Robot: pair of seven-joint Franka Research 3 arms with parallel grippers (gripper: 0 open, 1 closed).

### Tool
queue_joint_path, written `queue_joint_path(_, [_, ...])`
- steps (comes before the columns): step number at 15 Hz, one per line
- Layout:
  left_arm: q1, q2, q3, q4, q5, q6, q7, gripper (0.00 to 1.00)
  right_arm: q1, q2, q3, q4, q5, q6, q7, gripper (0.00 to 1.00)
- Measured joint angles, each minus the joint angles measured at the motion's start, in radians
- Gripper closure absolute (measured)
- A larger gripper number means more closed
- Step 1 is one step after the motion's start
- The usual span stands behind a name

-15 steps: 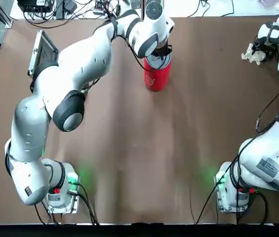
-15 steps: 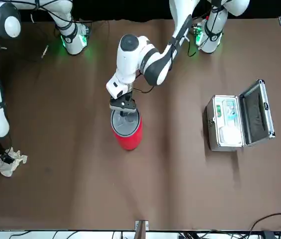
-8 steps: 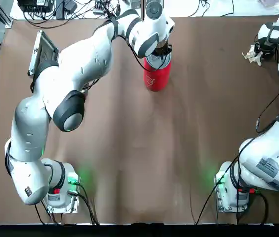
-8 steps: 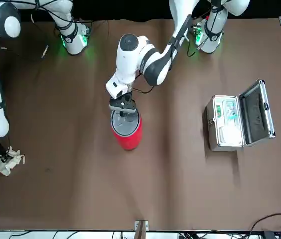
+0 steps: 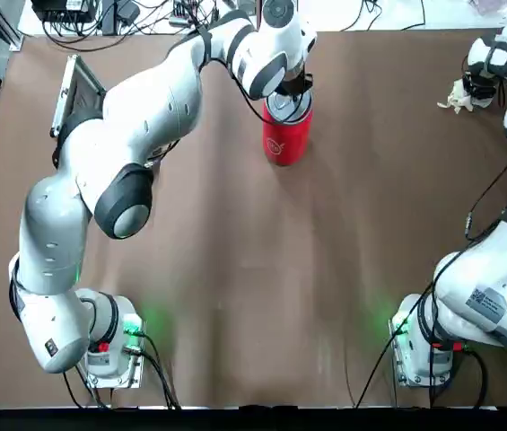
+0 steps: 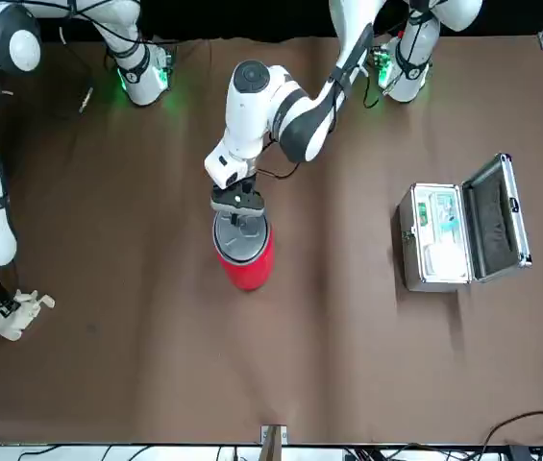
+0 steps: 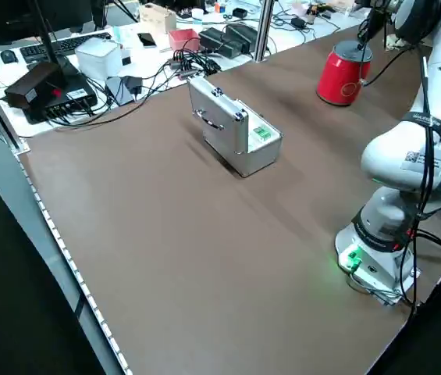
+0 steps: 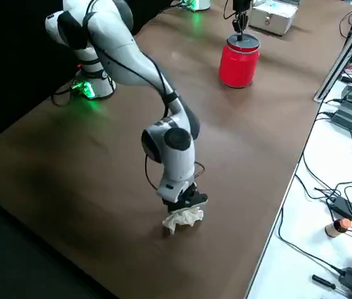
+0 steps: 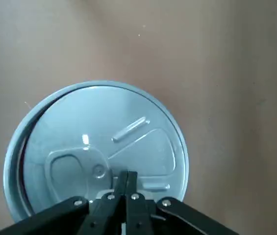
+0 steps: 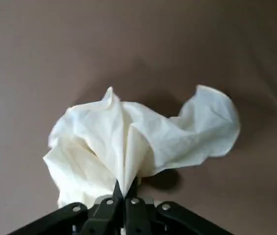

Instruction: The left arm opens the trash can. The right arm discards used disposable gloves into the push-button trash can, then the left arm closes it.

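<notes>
We see the left end effector [image 9: 127,174] with its two fingers together, low over the round silver-grey lid [image 9: 99,142] of the trash can [image 6: 249,273]. We cannot tell whether the tips touch the lid. The red can stands upright directly below this end effector, its pale logo [image 5: 275,145] on the side toward our bases. Along one side of the lid we see a dark crescent gap between it and the rim [image 9: 12,161].

Our right end effector [image 10: 125,188] is clamped on the gloves [image 10: 94,152]. The off-white material is bunched into folds between the fingertips and spreads loosely past them, with one lobe reaching out to a side. We have this wad over the brown worktop [image 6: 367,355], well to the right of the can and apart from it.

Farther out, to the left of the left end effector, our silver metal case [image 6: 434,250] sits with its cover open. Beyond both end effectors, past the worktop's far edge, we see a white table [image 8: 306,261] carrying tangled black cables [image 7: 158,74], dark power adapters [image 7: 222,42] and a small bottle with an orange cap [image 8: 337,228]. A keyboard [image 7: 64,47] lies farther along, on the left end effector's side.
</notes>
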Motion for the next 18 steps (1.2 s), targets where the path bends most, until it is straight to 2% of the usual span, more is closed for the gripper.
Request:
queue_joint_path(3, [0.001, -0.002, 0.006, 0.002, 0.000, 0.000, 0.000, 0.99, 0.033, -0.051, 0.027, 0.012, 0.000, -0.112, 0.001, 0.98])
queue_joint_path(9, [0.024, -0.046, 0.017, 0.004, 0.000, -0.022, 0.000, 0.99, 0.039, -0.202, 0.093, 0.017, 0.000, -0.360, 0.001, 0.98])
queue_joint_path(15, [0.052, -0.097, 0.018, 0.007, 0.000, -0.045, 0.000, 0.96, 0.040, -0.348, 0.212, 0.017, 0.002, -0.619, 0.002, 0.98])
queue_joint_path(17, [0.063, -0.120, 0.018, 0.007, 0.000, -0.081, 0.000, 0.82, 0.041, -0.382, 0.272, 0.017, 0.012, -0.691, 0.008, 0.98])
queue_joint_path(18, [0.070, -0.140, 0.018, 0.007, 0.000, -0.127, 0.000, 0.73, 0.045, -0.421, 0.318, 0.017, 0.077, -0.752, 0.014, 0.98])
